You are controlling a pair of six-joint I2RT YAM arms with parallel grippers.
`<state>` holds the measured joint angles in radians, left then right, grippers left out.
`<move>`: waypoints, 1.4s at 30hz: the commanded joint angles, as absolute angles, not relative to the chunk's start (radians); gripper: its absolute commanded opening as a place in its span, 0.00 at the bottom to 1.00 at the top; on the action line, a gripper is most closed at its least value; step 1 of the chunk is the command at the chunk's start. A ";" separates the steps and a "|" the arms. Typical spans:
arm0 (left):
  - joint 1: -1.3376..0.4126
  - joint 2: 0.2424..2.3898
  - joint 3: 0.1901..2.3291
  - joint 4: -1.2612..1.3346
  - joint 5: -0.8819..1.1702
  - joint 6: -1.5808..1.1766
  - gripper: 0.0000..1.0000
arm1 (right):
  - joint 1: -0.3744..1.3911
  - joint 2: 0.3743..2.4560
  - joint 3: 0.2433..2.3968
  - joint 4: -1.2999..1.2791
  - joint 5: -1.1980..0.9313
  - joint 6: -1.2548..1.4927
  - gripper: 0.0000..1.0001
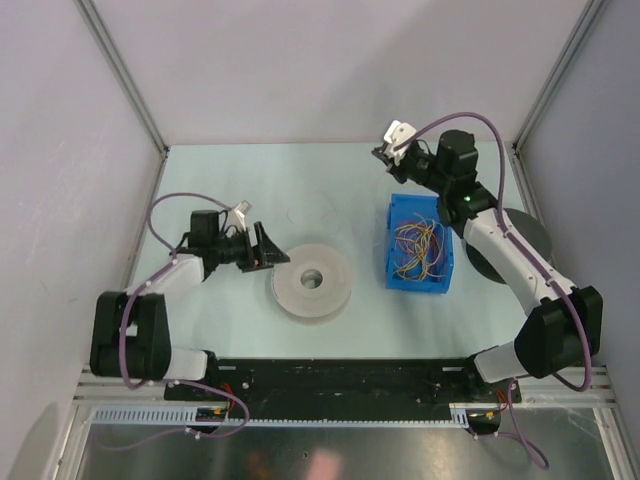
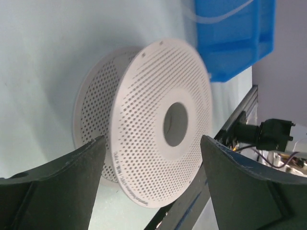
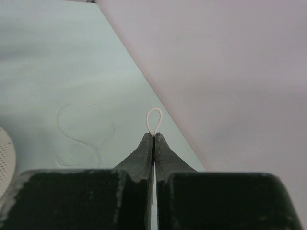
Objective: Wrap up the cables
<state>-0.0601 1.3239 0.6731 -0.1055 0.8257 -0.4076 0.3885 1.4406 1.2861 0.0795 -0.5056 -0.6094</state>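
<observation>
Right gripper (image 3: 153, 136) is pinching shut on a thin white wire (image 3: 154, 109), seemingly limp and light, probably best held near its end.

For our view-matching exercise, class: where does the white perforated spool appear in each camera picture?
Top external: white perforated spool lies flat mid-picture, left of the blue bin.
Left wrist: fills the middle of the picture.
Right wrist: only a sliver at the lower left edge.
Shared landmark: the blue bin, in top and left wrist views.
</observation>
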 commanded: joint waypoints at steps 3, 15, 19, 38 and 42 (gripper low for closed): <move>-0.078 1.476 0.680 -0.136 0.934 -0.293 0.79 | 0.299 1.386 1.302 0.143 -0.517 -0.550 0.00; -0.110 1.518 0.742 -0.102 1.096 -0.211 0.04 | 0.270 1.374 1.310 0.115 -0.600 -0.423 0.00; -0.127 1.333 0.764 -0.137 1.071 -0.164 0.00 | 0.290 1.348 1.310 0.045 -0.649 -0.395 0.00; -0.606 0.873 0.804 -0.587 0.529 0.675 0.00 | 0.566 1.236 1.312 -0.604 -0.685 -0.646 0.00; -0.630 0.886 0.790 -0.586 0.536 0.698 0.01 | 0.652 1.228 1.313 -0.649 -0.597 -0.683 0.00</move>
